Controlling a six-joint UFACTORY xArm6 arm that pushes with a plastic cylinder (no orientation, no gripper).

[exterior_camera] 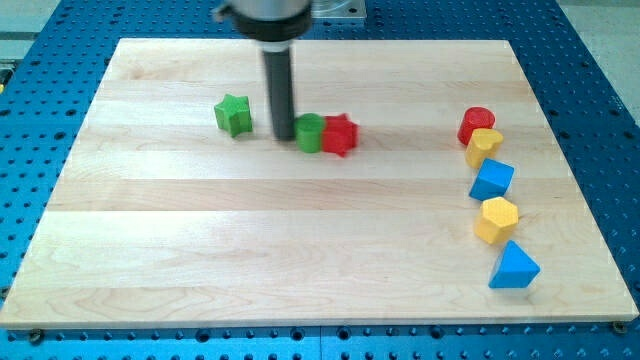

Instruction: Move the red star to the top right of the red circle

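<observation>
The arm carries no claw, so there is nothing to open or close: it ends in a straight dark rod, and my tip (284, 136) stands on the wooden table (200, 260), just at the view's left of the green circle (310, 132), touching or nearly touching it. The red star (340, 134) lies on the far side of that green circle, pressed against its right edge, so the green block sits between my tip and the star. The green star (233, 114) lies apart to the view's left of the rod.

The red circle (476, 124) is well apart at the view's right, level with the red star or slightly higher. It heads a column that runs toward the view's bottom: a yellow block (483, 146) touching it, then a blue block (492, 180), a yellow hexagon (496, 220) and a blue triangle (514, 267).
</observation>
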